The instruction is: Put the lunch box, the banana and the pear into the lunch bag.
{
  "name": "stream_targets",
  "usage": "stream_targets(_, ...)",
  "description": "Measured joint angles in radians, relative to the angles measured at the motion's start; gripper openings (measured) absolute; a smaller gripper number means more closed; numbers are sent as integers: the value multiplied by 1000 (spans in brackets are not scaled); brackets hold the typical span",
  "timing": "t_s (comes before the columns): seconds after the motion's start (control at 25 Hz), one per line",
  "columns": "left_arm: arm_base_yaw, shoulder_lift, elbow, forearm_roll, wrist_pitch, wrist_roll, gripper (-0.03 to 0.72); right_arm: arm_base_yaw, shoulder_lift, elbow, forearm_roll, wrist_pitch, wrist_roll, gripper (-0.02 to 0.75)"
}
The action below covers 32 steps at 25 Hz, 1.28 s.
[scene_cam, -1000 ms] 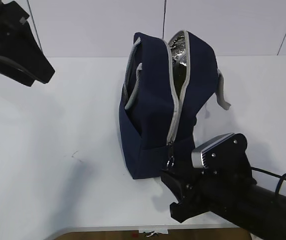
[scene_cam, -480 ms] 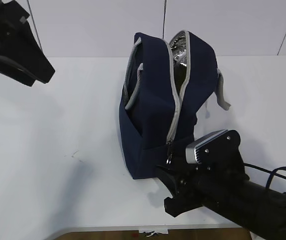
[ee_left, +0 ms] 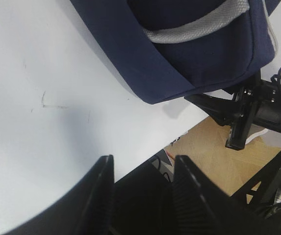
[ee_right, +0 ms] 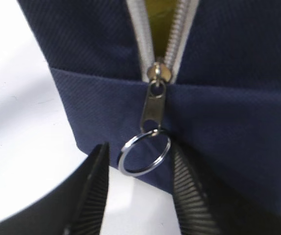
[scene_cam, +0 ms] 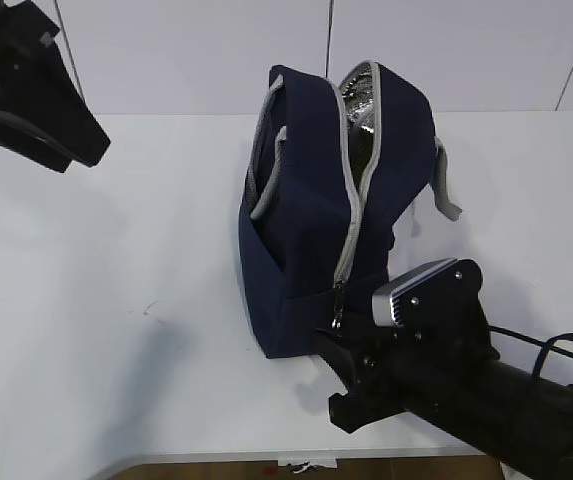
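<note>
Right claw (ee_right: 140, 191) brackets lunch bag's (scene_cam: 326, 220) downward-hanging ring pull (ee_right: 145, 152)

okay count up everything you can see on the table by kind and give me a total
Lunch bag: 1
Grey webbing handles: 2, one on the left side, one on the right side
Zipper ring pull: 1
Robot grippers: 2, left, right
Total: 6

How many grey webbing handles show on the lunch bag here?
2: one handle lies over the lunch bag's left face, the other handle hangs off its right side. More may be hidden behind.
</note>
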<state>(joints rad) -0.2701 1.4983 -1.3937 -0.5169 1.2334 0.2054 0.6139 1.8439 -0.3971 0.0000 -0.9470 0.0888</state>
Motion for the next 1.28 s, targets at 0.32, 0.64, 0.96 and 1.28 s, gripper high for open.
stream_targets(0.32,0,0,0,0,0,0,303,0,0,0,0,-12,19,231)
stream_targets(0.64,0,0,0,0,0,0,303,0,0,0,0,-17,38,230)
stream_targets(0.96,0,0,0,0,0,0,302,0,0,0,0,-18,40,230)
stream_targets(1.28,0,0,0,0,0,0,290,0,0,0,0,-18,43,215)
